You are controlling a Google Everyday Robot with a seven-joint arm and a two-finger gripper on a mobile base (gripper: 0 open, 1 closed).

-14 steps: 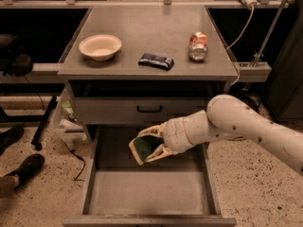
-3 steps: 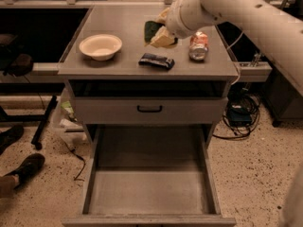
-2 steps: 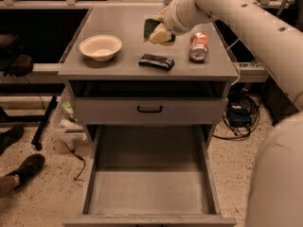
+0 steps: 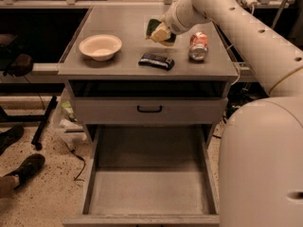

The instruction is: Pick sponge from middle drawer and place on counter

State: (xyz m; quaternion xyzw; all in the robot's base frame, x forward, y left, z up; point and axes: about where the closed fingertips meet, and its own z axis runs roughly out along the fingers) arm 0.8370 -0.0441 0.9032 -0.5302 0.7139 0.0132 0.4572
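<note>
The sponge [image 4: 155,28], dark green face with a yellowish body, is in my gripper [image 4: 161,33] just above the counter [image 4: 118,18], behind the dark snack wrapper [image 4: 156,60]. The gripper is opening around the sponge, and my arm reaches in from the upper right. The middle drawer [image 4: 149,193] is pulled out below with a bare grey floor.
A white bowl [image 4: 100,46] sits at the counter's left. A red can [image 4: 198,46] lies at the right, close to my arm. A closed drawer front with a black handle [image 4: 149,109] is above the open drawer. Shoes [image 4: 26,167] and cables lie on the floor at left.
The sponge was lifted out of the middle drawer and carried up over the counter. In the last second it has shifted slightly to the right and toward the front of the counter.
</note>
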